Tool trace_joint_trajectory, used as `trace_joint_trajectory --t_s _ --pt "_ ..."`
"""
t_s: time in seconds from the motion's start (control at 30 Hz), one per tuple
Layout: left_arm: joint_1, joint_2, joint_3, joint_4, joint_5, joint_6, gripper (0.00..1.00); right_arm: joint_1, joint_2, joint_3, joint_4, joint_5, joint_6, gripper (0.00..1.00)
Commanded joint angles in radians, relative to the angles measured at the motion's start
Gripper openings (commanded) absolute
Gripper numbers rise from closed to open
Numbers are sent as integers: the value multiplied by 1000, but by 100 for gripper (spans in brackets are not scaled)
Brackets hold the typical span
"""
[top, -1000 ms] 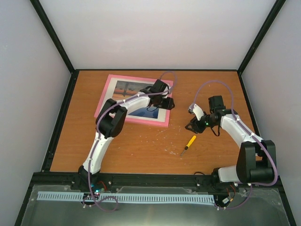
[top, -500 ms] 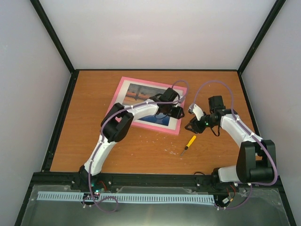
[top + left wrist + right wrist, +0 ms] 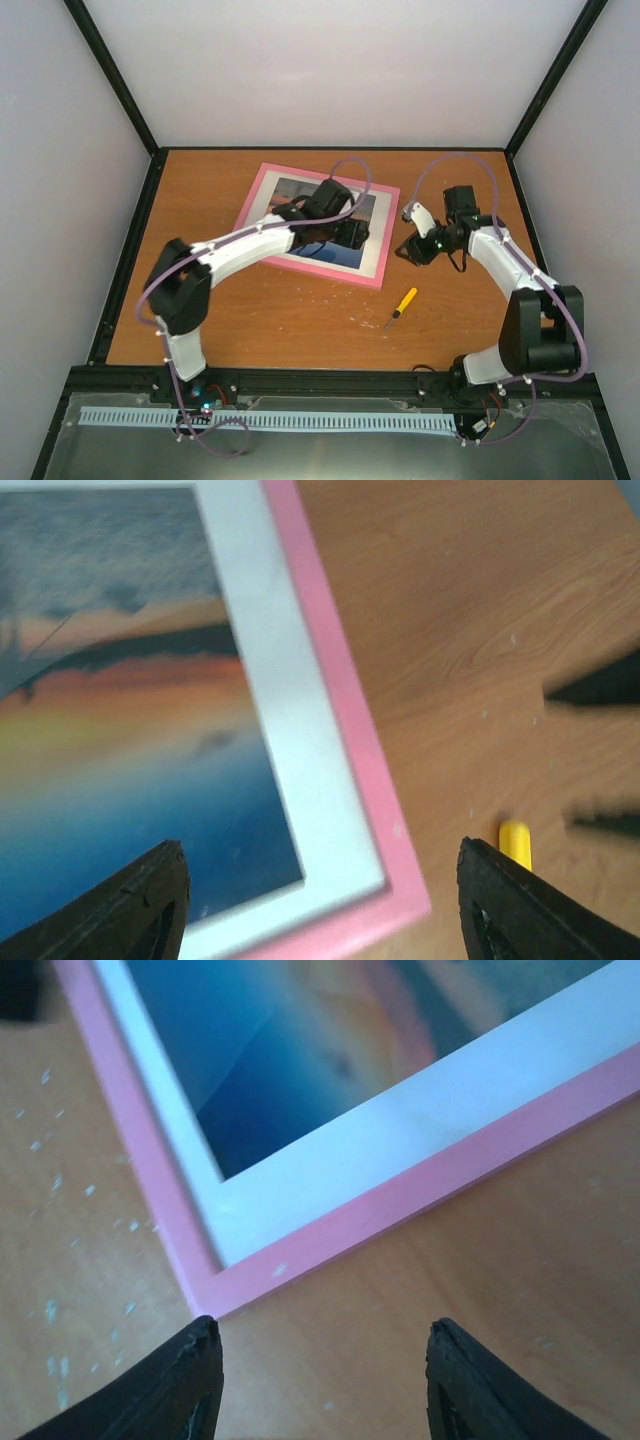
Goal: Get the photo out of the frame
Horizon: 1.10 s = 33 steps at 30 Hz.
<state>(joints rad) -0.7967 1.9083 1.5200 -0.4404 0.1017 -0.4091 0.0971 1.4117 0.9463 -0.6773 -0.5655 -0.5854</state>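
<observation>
One screwdriver [image 3: 402, 306] (seemingly untouched) near frame [image 3: 400, 1210]

The surface [image 3: 300, 310] looks like wood, orange-brown with fine grain, smooth and half-matt, with small pale specks. The frame [image 3: 362, 750] has a pink border, smooth and matt; whether it is wood or plastic cannot be told. Inside it is a white mount [image 3: 290, 710] like matt card. The photo [image 3: 130, 730] seems smooth with a soft sheen. The fingers [image 3: 140, 905] of the left claw [image 3: 320, 910] are black, matt and slightly grainy, like plastic.
</observation>
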Motion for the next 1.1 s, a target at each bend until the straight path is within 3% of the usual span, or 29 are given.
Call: trace_joint_trajectory --t_s 0.0,0.27,0.6,0.77,1.07 --pt "1 -158 -210 -41 -96 -110 73 7 109 133 27 85 64 57" --pt "7 -344 -512 17 -78 -255 71 7 400 427 22 138 166 64" --pt "60 -314 -622 110 -50 -363 79 10 733 716 -68 162 264 65" --pt "115 -315 -663 183 -13 -388 79 14 750 678 -58 126 277 61" --pt "170 -298 -644 184 -61 -349 79 83 657 434 -29 74 244 43"
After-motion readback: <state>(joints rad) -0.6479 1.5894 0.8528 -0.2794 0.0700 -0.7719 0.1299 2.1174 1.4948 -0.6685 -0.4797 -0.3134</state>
